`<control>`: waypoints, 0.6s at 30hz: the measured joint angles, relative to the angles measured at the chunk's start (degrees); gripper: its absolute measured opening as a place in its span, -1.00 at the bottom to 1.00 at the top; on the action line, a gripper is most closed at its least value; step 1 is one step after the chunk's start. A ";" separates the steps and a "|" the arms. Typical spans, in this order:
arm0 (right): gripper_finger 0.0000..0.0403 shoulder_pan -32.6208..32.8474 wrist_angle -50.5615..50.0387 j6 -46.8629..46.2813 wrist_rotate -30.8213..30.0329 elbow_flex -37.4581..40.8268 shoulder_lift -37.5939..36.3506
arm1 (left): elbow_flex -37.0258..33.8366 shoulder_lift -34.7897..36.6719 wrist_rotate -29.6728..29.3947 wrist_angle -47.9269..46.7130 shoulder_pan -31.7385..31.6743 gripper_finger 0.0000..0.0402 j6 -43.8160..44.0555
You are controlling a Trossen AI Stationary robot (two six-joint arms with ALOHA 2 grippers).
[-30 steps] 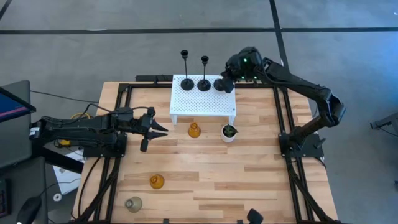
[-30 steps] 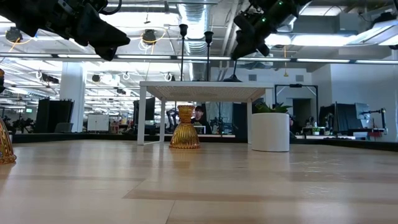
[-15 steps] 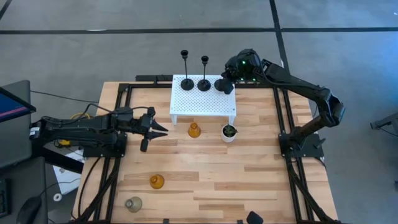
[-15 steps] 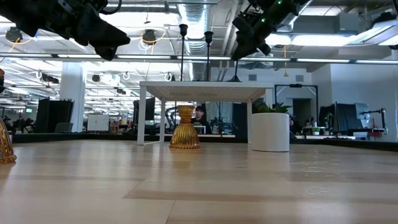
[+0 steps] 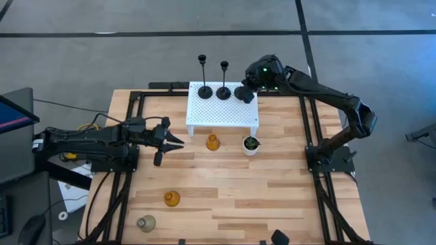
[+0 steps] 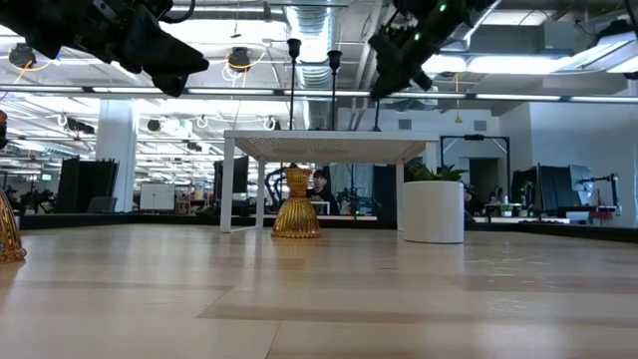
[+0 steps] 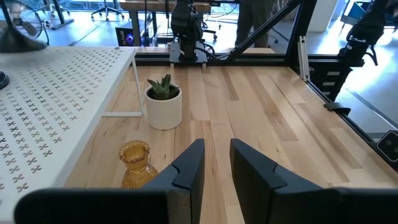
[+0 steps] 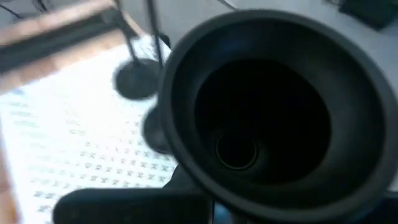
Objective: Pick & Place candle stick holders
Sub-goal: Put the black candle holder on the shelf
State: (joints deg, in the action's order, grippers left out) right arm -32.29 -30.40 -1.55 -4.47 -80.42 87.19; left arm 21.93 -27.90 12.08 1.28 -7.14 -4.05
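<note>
Gripping third black holder (image 5: pixel 243 92) at its top, right gripper (image 5: pixel 253 80) fingers pinched, base on white perforated stand (image 5: pixel 223 110). Two taller black holders (image 5: pixel 202 76) just beside. Amber holder (image 5: pixel 212 141), plant pot (image 5: pixel 251 145) below stand. Left gripper (image 5: pixel 172 141) slightly parted, empty, well apart.

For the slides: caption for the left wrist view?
Open left end effector faces amber glass candle holder and white plant pot.

My worktop (image 5: pixel 272 197) is pale planked wood, smooth, satin sheen. White riser shelf (image 5: pixel 223 109) looks like matt perforated metal or plastic, can't tell which. Amber holders (image 5: pixel 212 142) are ribbed translucent glass, glossy. Black thin-stemmed holders (image 5: pixel 202 88) are matt. Plant pot (image 7: pixel 164 109) is smooth matt white. My left end effector (image 7: pixel 215 180) fingers look like matt dark plastic.
</note>
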 joint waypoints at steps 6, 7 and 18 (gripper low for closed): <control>-1.00 -0.10 1.98 1.49 -0.35 -0.13 3.97 | 0.00 0.00 -0.02 0.07 0.00 -0.62 0.00; -1.00 -0.07 3.09 1.82 -0.33 -0.15 4.46 | 0.00 0.00 0.00 0.07 0.00 -0.62 0.00; -1.00 -1.16 4.51 1.98 0.37 -0.11 4.90 | 0.00 -0.02 -0.01 0.07 0.00 -0.62 -0.07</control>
State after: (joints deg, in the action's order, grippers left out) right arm -33.45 -25.89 0.43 -4.10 -80.53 92.09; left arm 21.93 -27.92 12.07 1.34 -7.14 -4.12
